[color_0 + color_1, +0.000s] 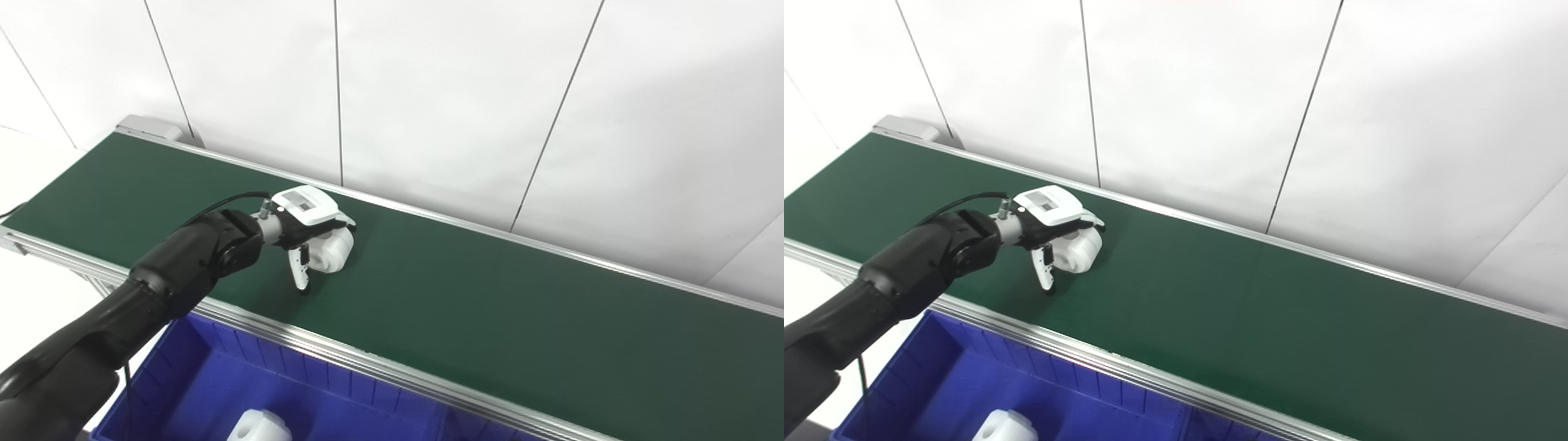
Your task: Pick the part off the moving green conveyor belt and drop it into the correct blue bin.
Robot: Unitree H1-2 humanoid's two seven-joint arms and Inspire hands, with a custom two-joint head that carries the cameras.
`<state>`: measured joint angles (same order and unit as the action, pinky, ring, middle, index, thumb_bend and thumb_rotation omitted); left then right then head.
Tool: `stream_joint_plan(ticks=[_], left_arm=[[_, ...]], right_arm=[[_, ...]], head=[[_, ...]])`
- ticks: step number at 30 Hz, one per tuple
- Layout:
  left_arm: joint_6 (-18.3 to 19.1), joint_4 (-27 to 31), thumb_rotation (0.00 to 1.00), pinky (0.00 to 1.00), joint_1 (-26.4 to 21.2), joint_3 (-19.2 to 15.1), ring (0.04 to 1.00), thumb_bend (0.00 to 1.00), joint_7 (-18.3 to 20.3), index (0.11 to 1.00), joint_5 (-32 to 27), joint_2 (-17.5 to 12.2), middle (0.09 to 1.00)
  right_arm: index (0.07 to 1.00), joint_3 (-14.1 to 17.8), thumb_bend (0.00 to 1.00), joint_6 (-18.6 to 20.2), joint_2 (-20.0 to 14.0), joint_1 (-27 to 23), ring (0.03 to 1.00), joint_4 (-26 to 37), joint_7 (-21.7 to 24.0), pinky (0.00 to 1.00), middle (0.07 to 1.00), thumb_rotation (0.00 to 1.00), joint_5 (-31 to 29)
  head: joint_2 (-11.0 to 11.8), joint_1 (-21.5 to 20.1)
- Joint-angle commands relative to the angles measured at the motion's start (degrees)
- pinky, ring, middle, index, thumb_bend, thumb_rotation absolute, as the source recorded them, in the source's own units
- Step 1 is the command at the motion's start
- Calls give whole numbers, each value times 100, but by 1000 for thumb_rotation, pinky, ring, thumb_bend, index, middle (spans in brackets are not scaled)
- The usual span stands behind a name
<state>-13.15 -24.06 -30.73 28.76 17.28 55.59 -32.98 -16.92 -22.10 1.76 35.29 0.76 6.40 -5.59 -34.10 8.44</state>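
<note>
A white plastic part (331, 250) lies on the green conveyor belt (490, 306), left of its middle. My left hand (309, 226) is on top of it, with the fingers (344, 223) curled over its far side. The thumb (300, 269) points down just short of its near side and reaches the belt. The part still rests on the belt. The same pose shows in the right eye view, where the hand (1056, 220) covers the part (1079, 250). The right hand is not in view.
A blue bin (202, 380) stands below the belt's near aluminium rail (343, 352) and holds another white part (260, 427). A divider wall (444, 422) separates a further compartment to the right. A white panelled wall runs behind the belt.
</note>
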Motion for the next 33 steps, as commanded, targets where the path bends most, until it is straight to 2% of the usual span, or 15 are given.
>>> stream_joint_plan(ticks=[1, 3, 4, 5, 6, 7, 8, 10, 15, 24, 27, 30, 31, 32, 33], left_arm=[[-29, -54, 266, 763, -124, 62, 855, 1000, -100, 830, 41, 28, 877], [-153, -153, 211, 719, -56, 69, 812, 1000, -452, 791, -12, 118, 826], [-314, -252, 154, 692, -21, 52, 774, 1000, -782, 757, -63, 173, 785], [-465, -360, 50, 609, -2, 51, 672, 934, -1078, 677, -93, 220, 699], [-699, -482, 16, 534, 7, 51, 585, 713, -1438, 571, -123, 255, 591], [-930, -603, 13, 523, 15, 42, 572, 675, -1780, 554, -154, 290, 573], [-1081, -679, 6, 462, 25, 32, 508, 600, -2005, 531, -181, 318, 516], [-1224, -737, 1, 402, 48, 3, 450, 537, -2242, 508, -216, 360, 475], [-1350, -616, 0, 342, 57, 87, 376, 516, -2457, 516, -169, 353, 411], [-1376, -131, 0, 400, -116, 309, 443, 522, -2303, 497, -298, 11, 473], [-1364, 666, 0, 407, 5, 83, 453, 522, -1832, 490, -560, -181, 486], [-1229, 1861, 0, 390, 274, -260, 421, 515, -1286, 510, -993, -338, 469], [-1145, 2295, 0, 380, 369, -387, 409, 507, -1094, 521, -1152, -379, 471], [-1080, 2684, 0, 376, 470, -510, 405, 505, -930, 523, -1307, -410, 473], [-984, 3103, 0, 371, 572, -630, 401, 503, -738, 525, -1503, -443, 476]], right_arm=[[1000, -64, 718, 21, 66, 95, 1000, 215, 56, 1000, 998, 887, -34], [1000, -72, 720, 48, 71, 109, 1000, 250, 40, 1000, 999, 896, -10], [1000, -78, 718, 52, 71, 114, 1000, 266, 39, 1000, 1000, 897, -9], [1000, -82, 709, 60, 71, 118, 1000, 278, 38, 1000, 1000, 899, -13], [1000, -87, 704, 73, 71, 125, 1000, 296, 42, 1000, 1000, 896, -31], [1000, -91, 703, 84, 70, 129, 1000, 307, 48, 1000, 1000, 895, -58], [1000, -95, 701, 100, 70, 133, 1000, 315, 57, 1000, 1000, 894, -94], [1000, -96, 701, 120, 73, 140, 1000, 325, 55, 1000, 1000, 887, -113], [1000, -98, 706, 108, 65, 122, 1000, 293, 58, 1000, 999, 894, -99], [1000, -121, 724, 213, 111, 123, 1000, 318, 35, 1000, 989, 893, -87], [1000, -143, 719, 256, 114, 156, 1000, 385, 26, 1000, 987, 893, -62], [1000, -160, 726, 330, 115, 203, 1000, 504, 3, 1000, 981, 892, -24], [1000, -169, 728, 385, 111, 223, 1000, 589, -5, 1000, 981, 893, -19], [1000, -177, 731, 428, 104, 234, 1000, 651, -3, 1000, 982, 892, -29], [1000, -183, 734, 504, 97, 254, 1000, 753, -9, 1000, 983, 890, -36]], head=[[-16, -21], [-32, -29], [-39, -27], [-39, -27], [-60, -14], [-60, -14], [-60, -14], [-60, -14], [-60, -14], [-105, -28], [-244, -6], [-407, 25], [-619, 80], [-655, 95], [-834, 168]])
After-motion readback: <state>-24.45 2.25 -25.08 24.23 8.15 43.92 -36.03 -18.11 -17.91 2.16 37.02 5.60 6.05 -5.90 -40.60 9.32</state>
